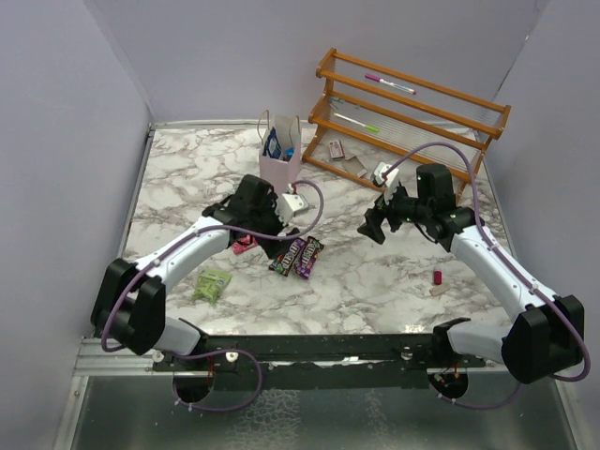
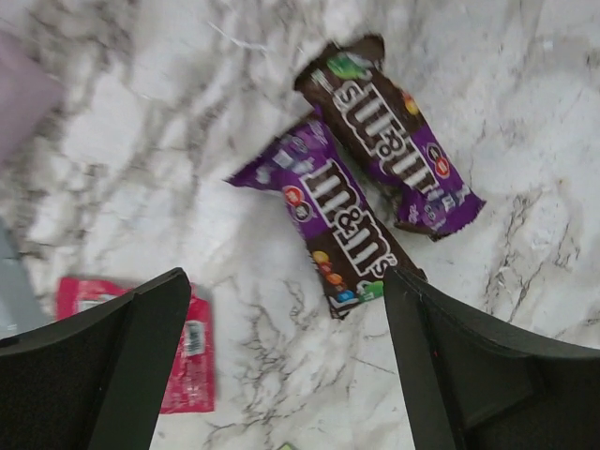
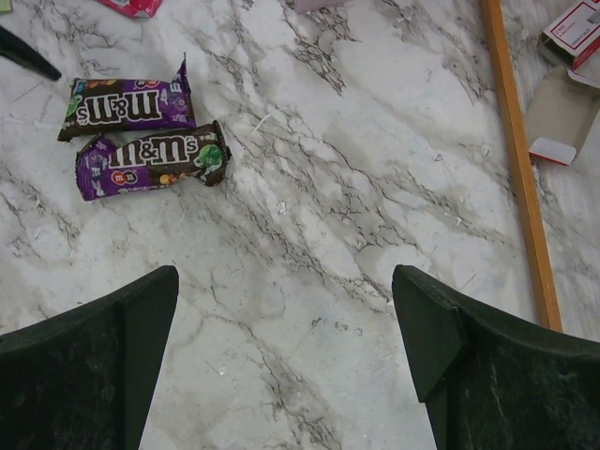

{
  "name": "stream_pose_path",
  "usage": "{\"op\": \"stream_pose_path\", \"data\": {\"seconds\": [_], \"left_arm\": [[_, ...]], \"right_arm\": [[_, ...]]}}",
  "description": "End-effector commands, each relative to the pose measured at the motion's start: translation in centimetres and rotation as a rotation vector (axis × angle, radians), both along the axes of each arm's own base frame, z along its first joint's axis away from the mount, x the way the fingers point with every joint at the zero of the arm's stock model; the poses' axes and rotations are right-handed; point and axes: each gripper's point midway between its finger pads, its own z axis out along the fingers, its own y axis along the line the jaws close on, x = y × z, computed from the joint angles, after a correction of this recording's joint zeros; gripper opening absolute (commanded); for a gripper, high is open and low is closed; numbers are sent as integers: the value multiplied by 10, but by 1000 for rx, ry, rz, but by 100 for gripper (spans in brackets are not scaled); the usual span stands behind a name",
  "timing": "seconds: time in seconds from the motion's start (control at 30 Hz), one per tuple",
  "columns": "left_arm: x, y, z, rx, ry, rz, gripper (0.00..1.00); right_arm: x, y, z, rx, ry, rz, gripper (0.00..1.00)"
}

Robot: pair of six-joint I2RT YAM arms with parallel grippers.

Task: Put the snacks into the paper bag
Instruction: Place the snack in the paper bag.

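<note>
The pale pink paper bag [image 1: 283, 161] stands upright at the back of the table with a blue cookie bag [image 1: 273, 142] poking out of it. Two dark brown candy bars [image 1: 298, 255] lie side by side on the marble, seen from the left wrist [image 2: 394, 141] [image 2: 337, 216] and from the right wrist [image 3: 131, 103]. A red packet [image 1: 246, 243] [image 2: 187, 356] lies left of them, and a green packet [image 1: 213, 284] nearer the front. My left gripper [image 1: 267, 234] [image 2: 286, 281] hovers open between the red packet and the bars, holding nothing. My right gripper [image 1: 375, 225] [image 3: 286, 277] hangs open over bare marble, right of the bars.
An orange wooden rack [image 1: 412, 112] stands at the back right with a pink marker [image 1: 389, 84] and a green marker [image 1: 361, 122] on it; its bottom rail [image 3: 520, 169] shows at the right. Flattened small cartons [image 1: 352, 164] lie by it. A tiny red stub [image 1: 438, 277] lies right of centre.
</note>
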Motion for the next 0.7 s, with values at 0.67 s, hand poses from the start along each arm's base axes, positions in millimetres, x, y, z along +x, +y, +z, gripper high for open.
{"op": "stream_pose_path", "data": {"seconds": [0.67], "left_arm": [[-13, 3, -97, 294, 74, -15, 76]], "right_arm": [[2, -5, 0, -11, -21, -7, 97]]}}
